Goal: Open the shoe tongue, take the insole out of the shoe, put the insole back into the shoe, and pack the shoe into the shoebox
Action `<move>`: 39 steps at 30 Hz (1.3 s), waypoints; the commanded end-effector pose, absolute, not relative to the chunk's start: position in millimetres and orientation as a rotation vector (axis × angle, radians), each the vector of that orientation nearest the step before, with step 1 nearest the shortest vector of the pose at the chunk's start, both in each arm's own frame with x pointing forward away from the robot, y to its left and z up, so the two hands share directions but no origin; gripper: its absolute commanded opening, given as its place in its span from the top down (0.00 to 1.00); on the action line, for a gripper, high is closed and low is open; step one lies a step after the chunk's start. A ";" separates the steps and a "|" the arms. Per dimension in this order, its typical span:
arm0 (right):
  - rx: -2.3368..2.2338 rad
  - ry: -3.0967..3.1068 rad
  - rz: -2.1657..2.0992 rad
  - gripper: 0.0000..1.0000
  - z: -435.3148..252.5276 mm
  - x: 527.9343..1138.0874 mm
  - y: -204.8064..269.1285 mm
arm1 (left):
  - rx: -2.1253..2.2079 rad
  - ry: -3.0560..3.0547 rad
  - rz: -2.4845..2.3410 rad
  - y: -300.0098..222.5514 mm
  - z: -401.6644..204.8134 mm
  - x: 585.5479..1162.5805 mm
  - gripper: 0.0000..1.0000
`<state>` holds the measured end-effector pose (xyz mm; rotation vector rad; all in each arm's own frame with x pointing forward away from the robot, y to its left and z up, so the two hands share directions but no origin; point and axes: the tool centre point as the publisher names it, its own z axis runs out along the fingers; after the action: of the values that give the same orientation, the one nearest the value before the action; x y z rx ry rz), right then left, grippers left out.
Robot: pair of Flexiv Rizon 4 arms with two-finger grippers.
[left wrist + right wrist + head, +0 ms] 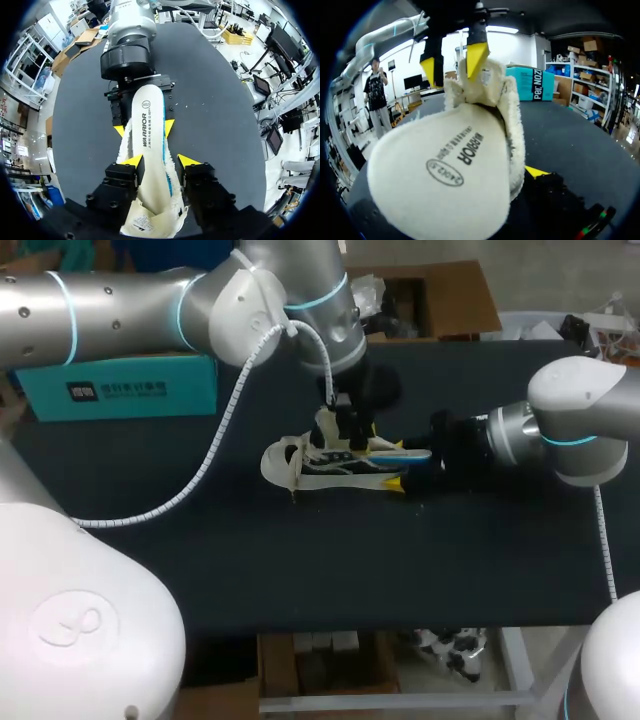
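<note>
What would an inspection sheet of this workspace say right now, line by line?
Surface: black table, dark and flat.
Job's things: white shoe mid-table between both grippers; insole sticking out of it, printed face showing; teal box at the back left.
Clutter: nothing seen.
Grippers: left gripper has its fingers part open over the shoe's fleecy opening; right gripper sits at the shoe's other end, grip unclear.
Cables: white spiral-wrapped cable hangs from the left arm; second cable by the right arm.
Surroundings: nothing seen touching the table.
</note>
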<state>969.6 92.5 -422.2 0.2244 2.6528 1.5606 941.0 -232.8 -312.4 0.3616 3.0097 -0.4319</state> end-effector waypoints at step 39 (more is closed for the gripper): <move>0.220 2.649 1.568 1.00 -425.4 968.3 91.5 | 0.272 2.860 -0.393 -273.1 -349.0 961.1 1.00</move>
<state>969.6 92.5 -422.3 0.2243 2.6526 1.5607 958.9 -273.2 -349.4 0.2742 2.8580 -0.3891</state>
